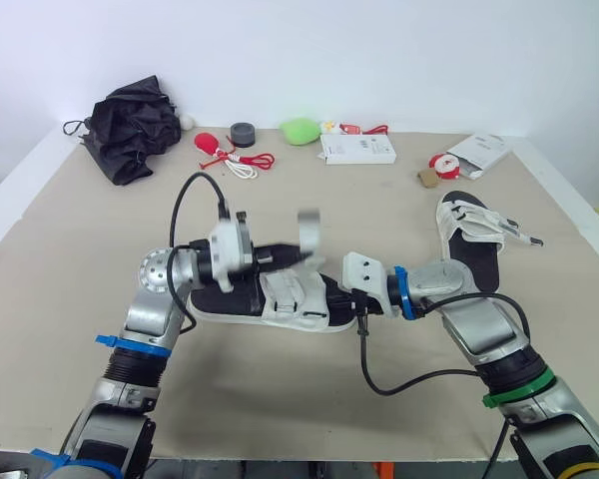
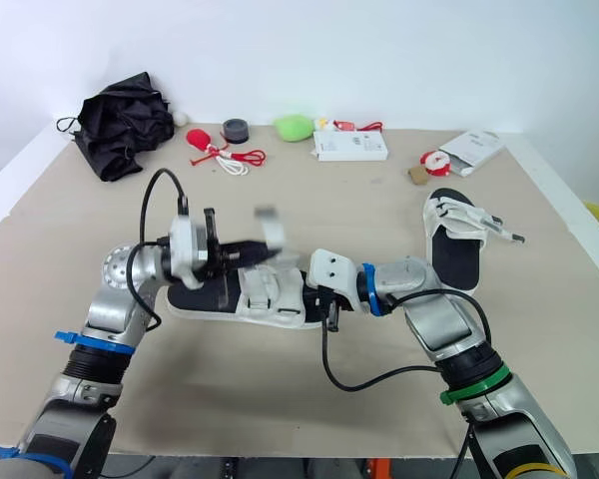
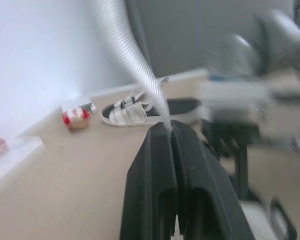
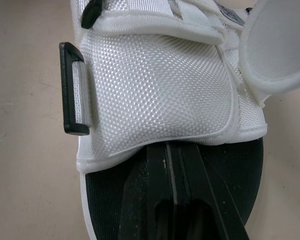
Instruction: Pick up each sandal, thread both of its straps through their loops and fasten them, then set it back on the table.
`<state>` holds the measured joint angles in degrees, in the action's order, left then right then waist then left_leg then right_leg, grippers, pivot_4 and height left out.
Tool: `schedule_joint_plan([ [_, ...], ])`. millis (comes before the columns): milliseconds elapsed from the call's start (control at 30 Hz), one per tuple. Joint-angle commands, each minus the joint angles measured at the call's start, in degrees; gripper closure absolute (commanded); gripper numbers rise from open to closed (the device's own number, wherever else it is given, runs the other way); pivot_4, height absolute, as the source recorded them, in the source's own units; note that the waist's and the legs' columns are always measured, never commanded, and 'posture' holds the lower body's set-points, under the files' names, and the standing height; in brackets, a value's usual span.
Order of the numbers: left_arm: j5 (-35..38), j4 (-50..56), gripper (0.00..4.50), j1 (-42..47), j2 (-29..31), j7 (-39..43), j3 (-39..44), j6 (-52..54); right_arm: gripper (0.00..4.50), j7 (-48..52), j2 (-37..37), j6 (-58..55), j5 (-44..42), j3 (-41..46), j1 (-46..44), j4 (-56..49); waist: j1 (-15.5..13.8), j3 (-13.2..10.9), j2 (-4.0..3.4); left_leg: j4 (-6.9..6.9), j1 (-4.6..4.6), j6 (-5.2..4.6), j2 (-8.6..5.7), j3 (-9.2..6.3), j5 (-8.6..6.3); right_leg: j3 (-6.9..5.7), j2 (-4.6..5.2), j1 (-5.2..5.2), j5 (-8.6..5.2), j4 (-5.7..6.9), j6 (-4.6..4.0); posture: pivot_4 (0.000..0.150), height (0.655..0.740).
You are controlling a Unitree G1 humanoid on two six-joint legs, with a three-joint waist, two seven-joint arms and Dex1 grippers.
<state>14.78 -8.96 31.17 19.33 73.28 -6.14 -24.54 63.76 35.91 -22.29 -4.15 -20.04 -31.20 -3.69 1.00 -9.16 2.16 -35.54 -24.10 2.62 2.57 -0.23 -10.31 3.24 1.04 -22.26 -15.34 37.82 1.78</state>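
Observation:
A black-soled sandal (image 1: 280,299) with white straps lies on the table in front of me. My left gripper (image 1: 301,255) is shut on one of its white straps (image 3: 132,55), which rises from the fingertips (image 3: 168,127) and curls upward (image 1: 307,230). My right gripper (image 1: 331,291) is shut, its tips (image 4: 172,147) resting on the black footbed against the edge of the white upper. A black loop (image 4: 72,90) sits on that upper's side. The second sandal (image 1: 474,239) lies flat at the right, its straps loose.
Along the far edge lie a black folded umbrella (image 1: 130,125), a red item with cord (image 1: 220,150), a grey roll (image 1: 244,133), a green object (image 1: 299,130), a white box (image 1: 357,150) and a white packet (image 1: 479,152). The table's right edge runs close to the second sandal.

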Motion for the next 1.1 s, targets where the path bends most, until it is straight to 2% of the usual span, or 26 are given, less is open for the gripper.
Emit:
schedule_joint_plan([
  [33,-1.15,-6.18,4.4,0.61,2.14,6.62,-2.67,-24.0,4.5,2.01,0.32,-0.62,1.79,-3.57,1.52,3.25,0.02,0.01,-0.01,0.0,0.01,-0.02,0.01,0.0,0.0,0.0,0.0,0.0,0.0,0.0,0.01,0.15,0.74],
  [133,-0.27,-11.07,4.4,1.65,3.14,7.67,-4.63,-33.89,4.5,2.3,-0.01,-0.15,1.93,-3.8,0.8,4.09,0.04,0.01,-0.02,-0.02,0.0,-0.05,0.08,0.02,0.0,0.0,-0.06,-0.02,0.0,0.0,0.01,0.15,0.74],
  [233,-0.18,-14.8,4.4,2.38,3.78,7.39,-6.35,-36.69,4.5,2.73,-0.14,0.31,1.99,-3.77,0.33,4.69,0.04,0.01,-0.02,-0.04,-0.01,-0.07,0.1,0.01,-0.01,0.0,-0.09,-0.02,-0.02,0.02,0.04,0.15,0.74],
  [267,-0.02,-15.74,3.87,2.69,3.97,7.33,-6.96,-36.75,4.5,2.82,-0.16,0.48,2.02,-3.78,0.24,4.9,0.06,0.01,-0.02,-0.06,-0.01,-0.08,0.11,0.01,-0.02,0.0,-0.11,-0.02,-0.02,0.02,0.05,0.15,0.74],
  [300,-0.18,-16.6,3.64,3.01,4.13,6.96,-7.37,-37.29,4.5,2.86,-0.19,0.56,2.08,-3.83,0.21,4.98,0.07,0.01,-0.02,-0.08,-0.01,-0.09,0.12,0.01,-0.02,0.0,-0.12,-0.02,-0.03,0.04,0.07,0.15,0.74],
  [367,-1.06,-17.93,2.69,3.66,4.37,5.5,-7.65,-37.51,4.5,2.97,-0.17,0.49,2.09,-3.89,0.22,4.74,0.07,0.01,-0.02,-0.1,0.0,-0.1,0.13,0.0,-0.02,0.0,-0.14,-0.03,-0.11,0.1,0.2,0.15,0.74],
  [467,-0.92,-17.95,1.53,3.95,5.32,4.56,-8.12,-36.78,4.5,3.08,-0.03,0.46,2.03,-3.94,0.33,4.54,0.07,0.01,-0.02,-0.18,-0.01,-0.1,0.16,0.0,-0.02,0.0,-0.17,-0.04,-0.12,0.19,0.21,0.15,0.74],
  [500,1.2,-15.24,1.2,3.23,6.29,4.11,-7.68,-31.93,4.5,3.13,0.09,0.46,2.07,-3.97,0.41,4.49,0.07,0.01,-0.02,-0.19,0.0,-0.1,0.16,-0.01,-0.02,0.0,-0.18,-0.04,-0.12,0.2,0.2,0.15,0.74],
  [633,9.79,-1.68,1.2,-1.84,13.62,4.52,-6.87,-10.27,4.5,3.33,0.54,0.23,1.96,-3.87,0.51,4.09,0.38,0.01,-0.04,-0.18,-0.01,-0.13,0.2,-0.01,-0.04,0.0,-0.19,-0.07,-0.17,0.25,0.19,0.15,0.74],
  [733,17.64,11.31,1.2,-7.57,22.89,3.8,-6.43,11.83,4.5,3.4,0.84,0.42,1.95,-3.84,0.7,4.08,0.39,0.01,-0.1,-0.15,0.01,-0.2,0.23,-0.04,-0.1,-0.03,-0.19,-0.07,-0.29,0.32,0.14,0.15,0.74],
  [800,31.23,22.04,1.2,-12.24,33.66,-1.29,-5.49,37.38,4.5,3.44,0.88,0.45,1.94,-3.88,0.7,4.07,0.48,-0.04,-0.1,-0.11,0.0,-0.21,0.26,-0.06,-0.13,-0.05,-0.19,-0.11,-0.37,0.38,0.1,0.15,0.74],
  [867,44.46,28.31,1.2,-15.49,41.36,-6.82,-4.35,56.88,4.5,3.47,0.73,0.31,1.81,-3.91,0.73,3.91,0.38,-0.07,-0.11,-0.08,0.01,-0.2,0.29,-0.14,-0.14,-0.15,-0.17,-0.1,-0.44,0.38,0.07,0.15,0.74],
  [967,50.66,32.14,1.2,-18.94,42.79,-13.59,-3.28,67.43,4.5,3.41,0.32,0.05,1.76,-4.16,0.83,3.63,0.15,-0.1,-0.29,-0.08,0.21,-0.21,0.25,-0.22,-0.14,-0.3,0.01,0.08,-0.53,0.38,0.11,0.15,0.74],
  [1100,45.22,32.01,1.2,-21.55,36.42,-23.1,-4.52,70.57,4.5,3.43,0.02,-0.66,1.59,-4.61,1.52,2.37,0.15,-0.08,-0.27,-0.05,0.41,-0.21,0.13,-0.07,-0.14,-0.18,0.01,0.23,-0.57,0.37,0.08,0.15,0.74],
])
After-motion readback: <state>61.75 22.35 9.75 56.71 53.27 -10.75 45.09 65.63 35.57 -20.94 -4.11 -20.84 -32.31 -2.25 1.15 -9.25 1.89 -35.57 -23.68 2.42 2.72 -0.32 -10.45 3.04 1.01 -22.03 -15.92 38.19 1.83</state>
